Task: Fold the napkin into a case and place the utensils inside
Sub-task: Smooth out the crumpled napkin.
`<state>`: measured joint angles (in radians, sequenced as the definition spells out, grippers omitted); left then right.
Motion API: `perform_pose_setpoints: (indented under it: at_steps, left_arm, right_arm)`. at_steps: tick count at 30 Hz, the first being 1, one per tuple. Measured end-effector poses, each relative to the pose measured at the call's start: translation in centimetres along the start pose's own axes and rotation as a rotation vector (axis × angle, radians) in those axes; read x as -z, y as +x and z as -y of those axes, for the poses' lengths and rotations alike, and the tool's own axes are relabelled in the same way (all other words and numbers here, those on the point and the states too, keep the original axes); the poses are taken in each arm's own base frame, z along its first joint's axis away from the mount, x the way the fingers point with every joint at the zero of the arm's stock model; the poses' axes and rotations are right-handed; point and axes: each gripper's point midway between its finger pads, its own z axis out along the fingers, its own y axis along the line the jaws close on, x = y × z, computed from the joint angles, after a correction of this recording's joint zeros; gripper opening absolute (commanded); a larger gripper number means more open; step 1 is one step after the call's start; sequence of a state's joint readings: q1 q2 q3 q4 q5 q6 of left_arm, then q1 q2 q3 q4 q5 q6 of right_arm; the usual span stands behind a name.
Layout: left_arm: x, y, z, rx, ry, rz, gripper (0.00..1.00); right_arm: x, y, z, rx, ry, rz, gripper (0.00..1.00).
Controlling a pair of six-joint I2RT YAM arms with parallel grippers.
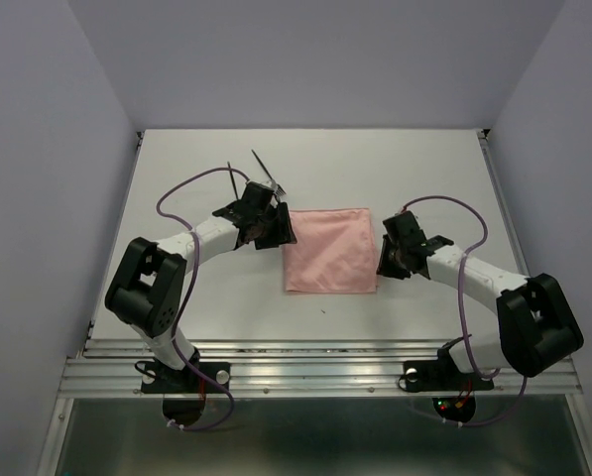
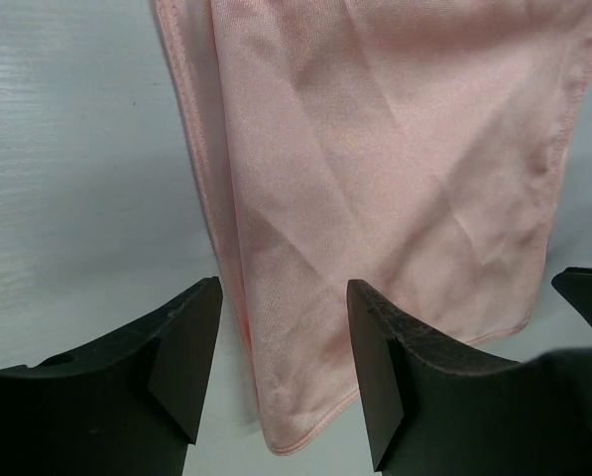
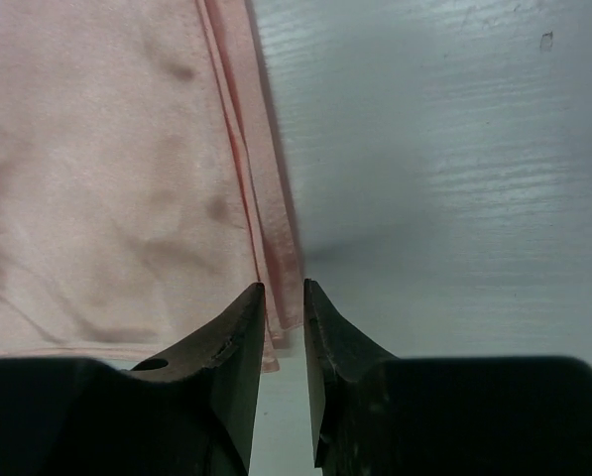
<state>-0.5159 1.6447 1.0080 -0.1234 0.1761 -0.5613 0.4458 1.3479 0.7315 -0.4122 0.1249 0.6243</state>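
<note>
Pink napkin (image 1: pixel 328 250) soft, limp; hems best pinched. Left hand (image 2: pixel 284 297) released; right hand (image 3: pixel 285 293) grasp cannot be told.

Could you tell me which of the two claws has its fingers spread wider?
The left claw: its fingers stand well apart astride the napkin edge, whereas the right claw is nearly closed, leaving only a narrow slit.

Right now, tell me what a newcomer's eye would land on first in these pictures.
The pale salmon-pink fabric napkin lies flat in the middle of the white table. The left gripper straddles its left edge, fingers wide apart; the right gripper sits at its right edge, fingers narrowly parted over the hem. Two slim black utensils lie just beyond the left gripper.
</note>
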Motion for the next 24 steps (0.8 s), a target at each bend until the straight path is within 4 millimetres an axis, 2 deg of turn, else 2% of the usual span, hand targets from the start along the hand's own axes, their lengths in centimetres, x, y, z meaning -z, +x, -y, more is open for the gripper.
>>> perform_pose_setpoints:
  at_steps: [2,6,11,16,18,22,24]
  left_arm:
    - [0.0,0.0,0.0,-0.001,-0.001,0.0,0.65]
    - [0.0,0.0,0.0,-0.002,-0.002,-0.001,0.61]
    - [-0.2,-1.3,0.3,0.0,-0.019,0.021,0.57]
    - [-1.4,-3.5,0.4,0.036,-0.054,0.05,0.49]
    - [-2.0,-4.1,0.1,0.058,-0.074,0.057,0.38]
    - [-3.4,-5.5,-1.0,0.11,-0.111,0.068,0.22]
    - [-4.1,-6.1,-1.6,0.129,-0.124,0.07,0.18]
  right_arm:
    - [-0.5,0.8,0.5,0.008,0.021,-0.029,0.21]
    - [-0.6,0.9,0.5,0.018,0.019,-0.036,0.16]
    - [-0.6,-0.1,-0.3,0.034,0.008,-0.025,0.16]
    - [-1.3,-3.0,-2.2,0.053,-0.004,0.016,0.17]
    - [-1.7,-4.1,-3.1,0.064,-0.014,0.023,0.17]
    - [-2.5,-6.2,-6.0,0.085,-0.075,0.033,0.27]
    - [-2.8,-7.2,-8.0,0.108,-0.105,0.039,0.32]
